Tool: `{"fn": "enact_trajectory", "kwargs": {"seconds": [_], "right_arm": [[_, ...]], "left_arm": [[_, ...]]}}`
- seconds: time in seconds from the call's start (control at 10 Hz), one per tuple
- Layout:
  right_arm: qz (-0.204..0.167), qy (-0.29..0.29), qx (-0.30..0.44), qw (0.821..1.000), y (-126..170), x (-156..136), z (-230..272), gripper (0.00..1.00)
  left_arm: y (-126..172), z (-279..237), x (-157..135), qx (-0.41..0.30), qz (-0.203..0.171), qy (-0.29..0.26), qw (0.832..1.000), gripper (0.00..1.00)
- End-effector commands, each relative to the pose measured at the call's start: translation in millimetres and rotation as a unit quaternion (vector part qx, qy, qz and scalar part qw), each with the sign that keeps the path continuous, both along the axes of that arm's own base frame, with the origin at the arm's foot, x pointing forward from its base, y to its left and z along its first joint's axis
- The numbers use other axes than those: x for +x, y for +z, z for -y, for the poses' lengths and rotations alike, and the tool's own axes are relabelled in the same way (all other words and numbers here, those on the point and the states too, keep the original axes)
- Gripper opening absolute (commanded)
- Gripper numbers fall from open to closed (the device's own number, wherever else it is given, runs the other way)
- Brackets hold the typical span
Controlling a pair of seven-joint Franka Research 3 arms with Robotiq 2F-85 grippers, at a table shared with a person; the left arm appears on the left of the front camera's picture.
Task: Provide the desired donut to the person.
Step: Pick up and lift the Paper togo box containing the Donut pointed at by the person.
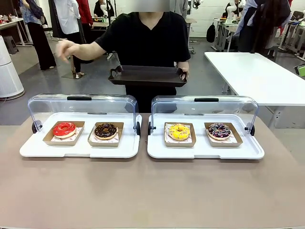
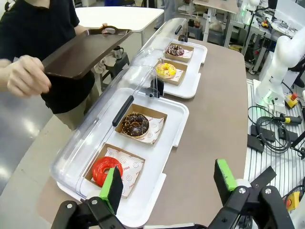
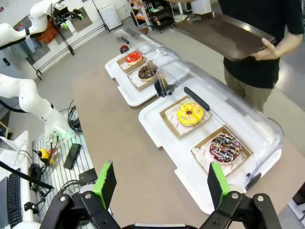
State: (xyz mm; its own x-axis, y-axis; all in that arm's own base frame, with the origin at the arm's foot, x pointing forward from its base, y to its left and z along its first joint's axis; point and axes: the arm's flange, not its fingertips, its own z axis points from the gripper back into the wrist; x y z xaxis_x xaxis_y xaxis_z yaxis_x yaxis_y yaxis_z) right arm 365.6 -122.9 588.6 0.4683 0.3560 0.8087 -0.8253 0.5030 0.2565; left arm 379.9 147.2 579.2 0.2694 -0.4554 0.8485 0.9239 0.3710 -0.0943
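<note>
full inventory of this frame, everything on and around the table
Table: 1, tan.
Left tray: 1, white, table's left half.
Right tray: 1, white, table's right half.
Lids: 2, clear, raised open behind trays.
Red donut: 1, red, left tray, outer spot.
Chocolate donut: 1, dark brown, left tray, inner spot.
Yellow donut: 1, yellow, right tray, inner spot.
Sprinkled donut: 1, dark, coloured sprinkles, right tray, outer spot.
Card holders: 4, brown, one under each donut.
Serving tray: 1, dark brown, held at far side.
Person: 1, black shirt, far side; one hand holds serving tray, other raised aside.
Left jaws: open, empty.
Right jaws: open, empty.
</note>
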Motion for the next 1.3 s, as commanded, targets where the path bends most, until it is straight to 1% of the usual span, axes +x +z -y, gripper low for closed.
{"fn": "enact_trajectory", "kwargs": {"seconds": [0.0,1.1,1.2], "right_arm": [[0.002,-0.001,0.007,1.0,0.2,0.2,1.5,1.0],[0.002,-0.001,0.007,1.0,0.2,0.2,1.5,1.0],[0.002,-0.001,0.007,1.0,0.2,0.2,1.5,1.0]], "left_arm": [[1.1,-1.7,1.1,-0.008,0.005,-0.002,1.0,1.0],[1.1,-1.7,1.1,-0.008,0.005,-0.002,1.0,1.0],[0.0,-0.1,0.0,0.0,0.0,0.0,1.0,1.0]]}}
